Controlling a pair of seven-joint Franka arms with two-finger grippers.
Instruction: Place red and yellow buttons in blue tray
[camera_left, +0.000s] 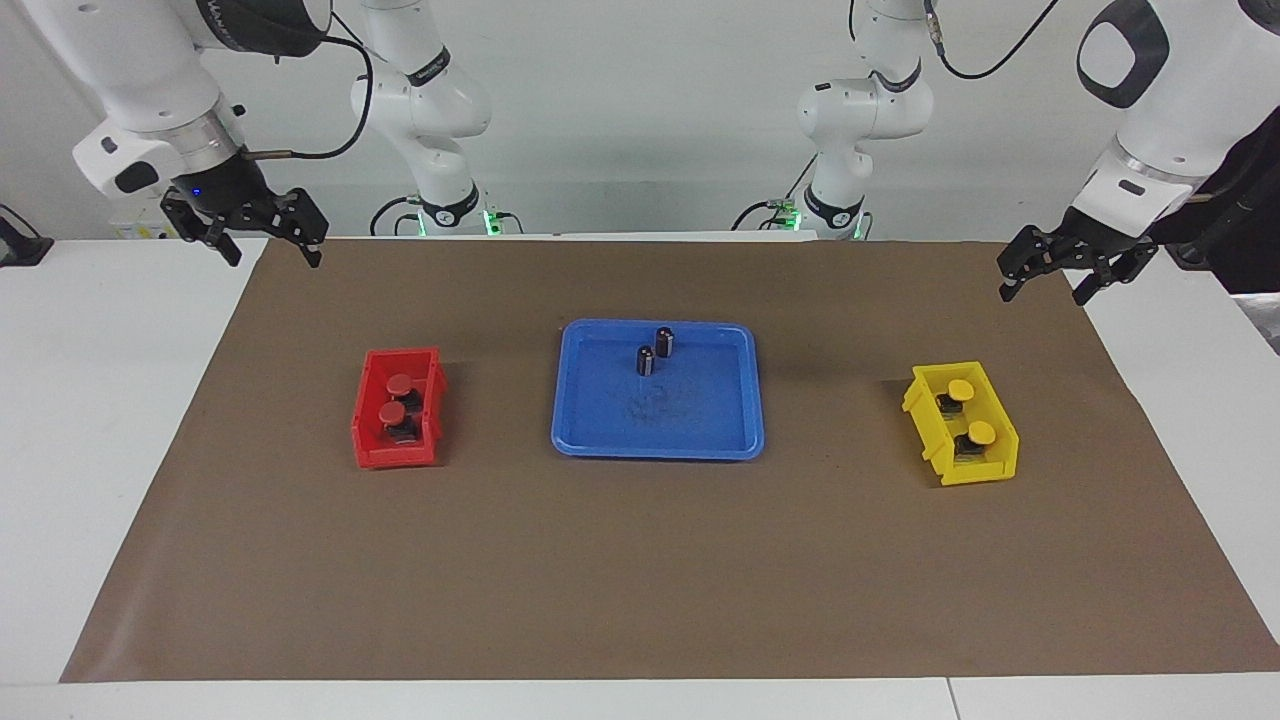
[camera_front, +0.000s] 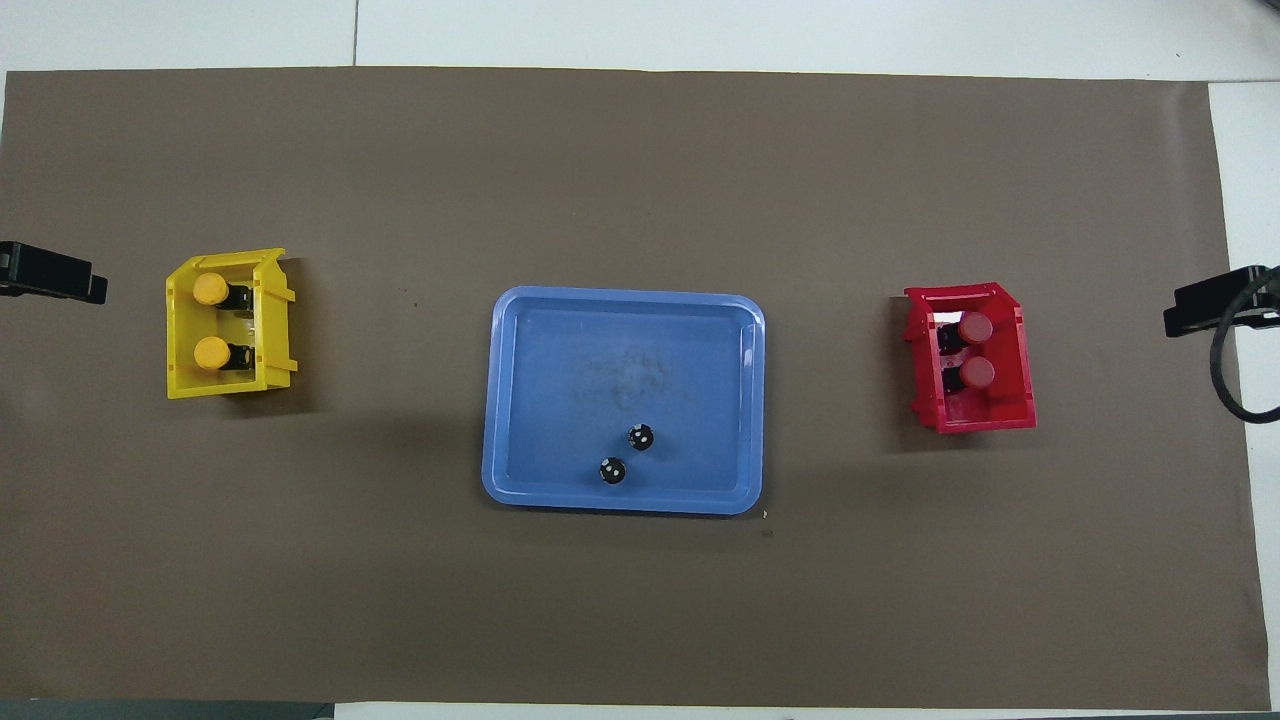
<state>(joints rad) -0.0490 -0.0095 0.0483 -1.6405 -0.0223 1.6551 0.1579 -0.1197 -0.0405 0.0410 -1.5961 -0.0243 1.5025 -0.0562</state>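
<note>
Two red buttons (camera_left: 399, 385) (camera_left: 392, 412) lie in the red bin (camera_left: 372, 440), also seen in the overhead view (camera_front: 975, 327) (camera_front: 977, 373). Two yellow buttons (camera_left: 960, 390) (camera_left: 982, 433) lie in the yellow bin (camera_left: 930, 425), also overhead (camera_front: 210, 289) (camera_front: 211, 352). The blue tray (camera_left: 690, 420) (camera_front: 600, 350) sits mid-mat between the bins and holds no button. My right gripper (camera_left: 270, 248) is open and empty, raised over the mat's edge at the right arm's end. My left gripper (camera_left: 1043, 288) is open and empty, raised over the mat's edge at the left arm's end.
Two dark capless cylinders (camera_left: 665, 341) (camera_left: 646, 360) stand upright in the tray at its side nearer the robots, also overhead (camera_front: 640, 437) (camera_front: 612, 470). A brown mat (camera_left: 640, 570) covers the white table.
</note>
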